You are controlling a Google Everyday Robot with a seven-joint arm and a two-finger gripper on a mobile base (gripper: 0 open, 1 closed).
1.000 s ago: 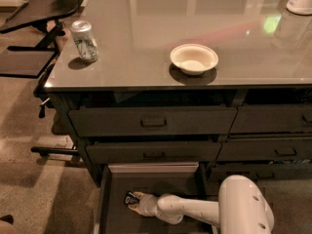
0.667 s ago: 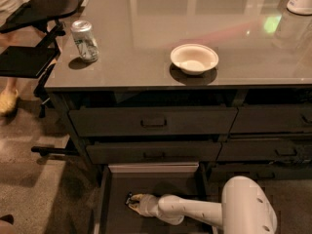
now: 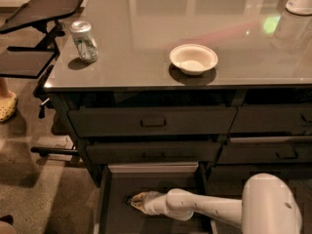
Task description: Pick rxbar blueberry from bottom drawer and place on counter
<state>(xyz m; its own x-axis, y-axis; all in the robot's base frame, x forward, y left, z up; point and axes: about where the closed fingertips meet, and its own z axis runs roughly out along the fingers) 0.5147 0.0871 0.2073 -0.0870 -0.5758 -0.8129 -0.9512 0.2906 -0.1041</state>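
Rxbar blueberry can be only faintly made out, at the tip of the tool, in the bottom drawer (image 3: 153,168), low in the frame and left of centre. Whether the tool is apart or clamped on anything cannot be told. A wrapped bar like this should be light, flat and fairly stiff, with a slick, crinkly wrapper. Gripping across its narrow width near the middle seems safest. The table (image 3: 146,28), in the upper frame, carries a can (image 3: 84,41) and a bowl (image 3: 193,59).
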